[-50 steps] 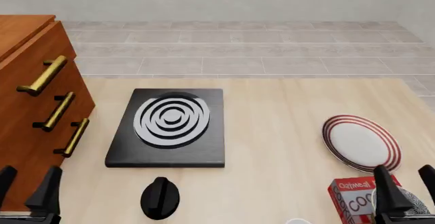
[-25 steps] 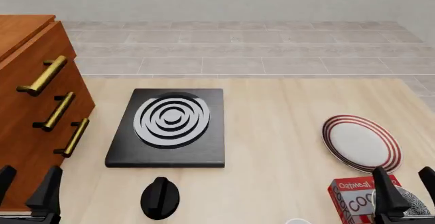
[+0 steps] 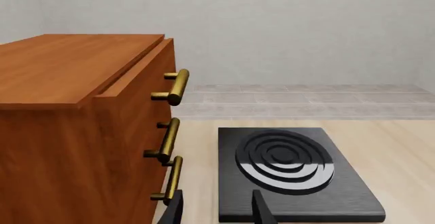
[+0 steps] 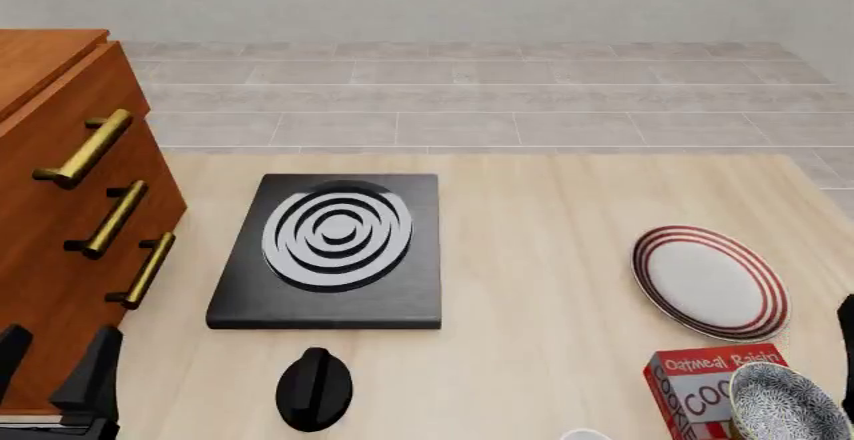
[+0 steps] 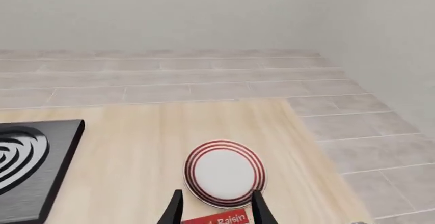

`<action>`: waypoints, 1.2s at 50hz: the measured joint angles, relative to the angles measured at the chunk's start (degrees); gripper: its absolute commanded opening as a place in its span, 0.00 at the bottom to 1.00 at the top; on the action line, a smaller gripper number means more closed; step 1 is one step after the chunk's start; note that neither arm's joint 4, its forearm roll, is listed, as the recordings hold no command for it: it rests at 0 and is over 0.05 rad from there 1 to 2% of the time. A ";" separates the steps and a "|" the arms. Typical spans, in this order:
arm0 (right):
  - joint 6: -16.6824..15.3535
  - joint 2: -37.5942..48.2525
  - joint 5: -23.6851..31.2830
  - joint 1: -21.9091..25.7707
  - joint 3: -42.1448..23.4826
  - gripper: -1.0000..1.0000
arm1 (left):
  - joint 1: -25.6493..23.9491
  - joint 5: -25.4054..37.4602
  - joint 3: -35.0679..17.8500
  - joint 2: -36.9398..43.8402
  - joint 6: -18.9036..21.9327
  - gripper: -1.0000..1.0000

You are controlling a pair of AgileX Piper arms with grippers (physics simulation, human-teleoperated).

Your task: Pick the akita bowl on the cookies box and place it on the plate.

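Small round akita bowl (image 4: 790, 403), white with dense black speckling: sits upright on top of the red rectangular cookies box (image 4: 698, 384) with white lettering, over the box's right part, at the near right of the light wooden table (image 4: 547, 250). Round white plate (image 4: 709, 281) with concentric red rings at its rim: lies flat on the table just beyond the cookies box, apart from it, bare of load. Black square stove burner (image 4: 328, 250) with grey rings: well to the left of the cookies box, mid-table. Black round knob (image 4: 314, 387): on the table just nearer than the burner. Brown wooden cabinet (image 4: 60, 210) with three brass handles: left of the burner, at the table's left edge. Left tool (image 3: 216, 207): two dark fingers set moderately apart with nothing between them, near the cabinet's front and the burner's near edge. Right tool (image 5: 216, 207): fingers likewise parted and holding nothing, over the cookies box, the plate seen beyond the fingertips; in the front view only a dark sliver shows at the right edge.
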 measured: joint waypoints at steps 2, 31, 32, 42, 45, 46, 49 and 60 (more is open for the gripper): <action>-0.64 0.25 2.19 -0.87 -2.32 1.00 | 0.00 0.00 0.00 0.00 0.00 1.00; -6.50 3.87 19.32 -14.39 -15.07 1.00 | 0.00 0.00 0.00 0.00 0.00 1.00; -6.60 4.00 19.31 -14.81 -14.94 1.00 | 0.00 0.00 0.00 0.00 0.00 1.00; -7.19 4.95 18.02 -18.30 -12.64 1.00 | 0.00 0.00 0.00 0.00 0.00 1.00; -7.21 5.40 17.12 -19.27 -11.51 1.00 | 0.00 0.00 0.00 0.00 0.00 1.00; -7.22 5.54 16.79 -19.56 -11.08 1.00 | 0.00 0.00 0.00 0.00 0.00 1.00; -7.22 5.95 15.86 -20.36 -9.84 1.00 | 0.00 0.00 0.00 0.00 0.00 1.00; -7.46 6.83 12.97 -22.46 -5.27 1.00 | 0.00 0.00 0.00 0.00 0.00 1.00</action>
